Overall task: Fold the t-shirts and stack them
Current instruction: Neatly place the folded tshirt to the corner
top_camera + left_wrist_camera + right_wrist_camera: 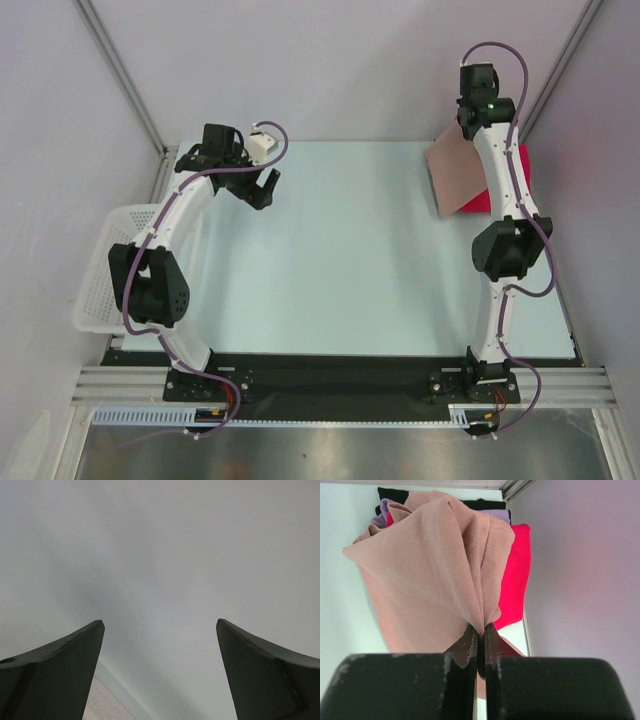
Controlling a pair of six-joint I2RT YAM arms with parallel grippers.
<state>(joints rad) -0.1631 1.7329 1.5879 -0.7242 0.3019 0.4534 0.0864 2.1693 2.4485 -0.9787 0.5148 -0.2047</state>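
My right gripper [480, 630] is shut on a bunched edge of the folded dusty-pink t-shirt [430, 575]. It holds the shirt over the stack at the table's far right corner. In the top view the pink shirt [458, 172] hangs tilted over the folded bright red t-shirt [484, 198], and my right arm hides the gripper itself. The red shirt [515, 580] lies under it, with a black one [482, 503] and a lilac one [497, 515] behind. My left gripper [266, 188] is open and empty at the far left, raised above the table; its fingers [65, 665] frame only bare table top.
A white plastic lattice basket [100, 275] hangs off the table's left edge, beside my left arm. Grey walls close in on both sides. The pale table surface [350, 260] stretches between the arms.
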